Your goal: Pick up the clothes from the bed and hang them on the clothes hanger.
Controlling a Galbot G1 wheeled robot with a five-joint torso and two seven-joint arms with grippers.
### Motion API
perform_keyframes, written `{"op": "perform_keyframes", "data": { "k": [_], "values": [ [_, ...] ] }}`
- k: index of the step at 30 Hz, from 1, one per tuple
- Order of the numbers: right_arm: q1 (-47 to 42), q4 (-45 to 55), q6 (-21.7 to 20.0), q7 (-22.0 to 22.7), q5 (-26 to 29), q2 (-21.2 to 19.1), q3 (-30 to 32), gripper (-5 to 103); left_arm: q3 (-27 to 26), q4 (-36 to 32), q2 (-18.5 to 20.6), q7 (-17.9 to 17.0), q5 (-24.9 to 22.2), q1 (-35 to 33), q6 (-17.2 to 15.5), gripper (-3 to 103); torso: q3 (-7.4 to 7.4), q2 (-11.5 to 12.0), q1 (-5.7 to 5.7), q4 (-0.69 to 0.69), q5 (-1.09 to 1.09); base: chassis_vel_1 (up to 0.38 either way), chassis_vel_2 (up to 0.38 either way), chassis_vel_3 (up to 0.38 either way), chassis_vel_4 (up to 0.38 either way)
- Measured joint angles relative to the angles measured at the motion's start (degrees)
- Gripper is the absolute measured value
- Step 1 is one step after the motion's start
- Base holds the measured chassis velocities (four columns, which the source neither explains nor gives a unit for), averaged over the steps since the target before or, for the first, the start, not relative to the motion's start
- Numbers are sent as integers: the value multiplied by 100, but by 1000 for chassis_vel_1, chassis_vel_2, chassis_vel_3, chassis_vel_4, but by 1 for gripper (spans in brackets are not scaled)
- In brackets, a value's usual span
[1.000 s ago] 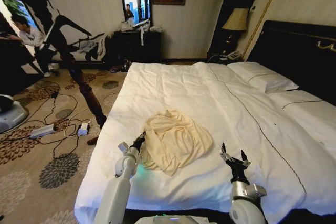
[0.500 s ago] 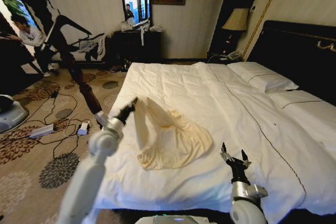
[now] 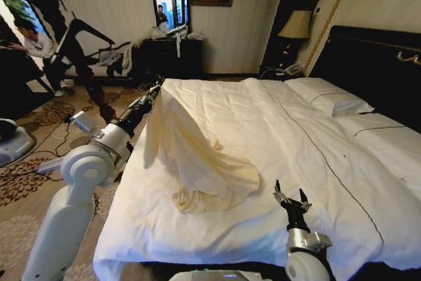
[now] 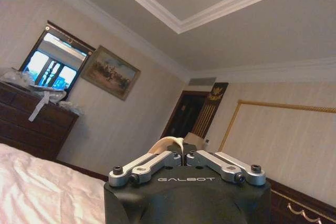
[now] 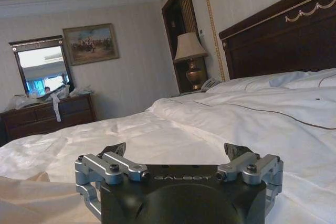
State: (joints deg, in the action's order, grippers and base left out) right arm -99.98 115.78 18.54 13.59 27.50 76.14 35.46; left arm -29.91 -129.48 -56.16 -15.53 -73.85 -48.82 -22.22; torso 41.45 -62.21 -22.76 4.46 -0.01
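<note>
Since the frame 0.5 s ago, the left claw (image 3: 154, 89) has risen from the near-left bed edge toward 10 o'clock in the head view. It has carried one corner of the clothes (image 3: 191, 156) with it. The right claw (image 3: 290, 197) has not shifted; it waits at 5 o'clock above the near edge of the bed (image 3: 316, 143), with its jaws spread and nothing between them.

1. State of the grasp. The left claw is clenched on a small fold of the clothes (image 4: 167, 144), seen bunched between its closed fingers in the left wrist view. The garment hangs from that 1 point as a tall drape. Its lower part lies heaped on the duvet near the centre of the head view.

2. Risks.
- The grip covers only a thin pinch of cloth. A quick swing or a snag could pull the fabric free, and the garment would likely drop onto the bed or the carpet (image 3: 39, 129) at 9 o'clock.
- The trailing end rests on the duvet. Friction there may drag the bedding or load the pinch.

3. Surroundings.
- Cables (image 3: 79, 137) and a power strip (image 3: 46, 165) lie on the carpet at 9 o'clock and could foul the base if it drives that way.
- A dark wooden post (image 3: 92, 90) stands just behind the raised left arm, close to its path.
- A dresser (image 3: 172, 54) stands at 12 o'clock, a lamp (image 3: 296, 25) at 1 o'clock.
</note>
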Motion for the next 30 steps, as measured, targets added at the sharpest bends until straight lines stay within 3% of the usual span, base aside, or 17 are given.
{"op": "perform_keyframes", "data": {
  "k": [9, 13, 16, 17, 19, 25, 30],
  "values": [
    [-60, 37, 26, 1, -5, -7, 45, 100, 22, -37, -54, 17, 141, -144, -18, 0, 0, 0, 0, 1, 2, 0, 0, 0, 0],
    [-45, 37, 38, 1, -9, 1, 22, 100, 249, -199, -100, 48, 275, -759, -119, 0, 0, 0, 0, 1, 2, 0, 0, 0, 0],
    [-16, 13, 52, 1, -10, -5, 1, 100, 763, -256, -199, 524, 1122, -1687, -206, 0, -1, 0, 0, -2, 2, 0, 0, 0, 0],
    [-16, 13, 52, 1, -10, -5, 1, 100, 763, -256, -199, 524, 1122, -1687, -206, 0, -1, 0, 0, -2, 2, 0, 0, 0, 0],
    [-21, 0, 66, 1, -7, -32, 8, 100, 1292, 33, -376, 672, 1768, -2234, -201, 0, -1, 0, 0, 0, 2, 0, 0, 0, 0],
    [-54, -12, 87, 1, 0, -61, 43, 100, 1970, 389, -698, 653, 2153, -2504, -222, 0, -1, 0, 0, 1, 2, 0, 0, 0, 0],
    [-57, -42, 108, 0, 8, -69, 75, 100, 2539, 659, -925, 558, 2404, -2629, -443, 0, 0, -1, 0, 0, 3, 0, 0, 0, 0]
  ]
}}
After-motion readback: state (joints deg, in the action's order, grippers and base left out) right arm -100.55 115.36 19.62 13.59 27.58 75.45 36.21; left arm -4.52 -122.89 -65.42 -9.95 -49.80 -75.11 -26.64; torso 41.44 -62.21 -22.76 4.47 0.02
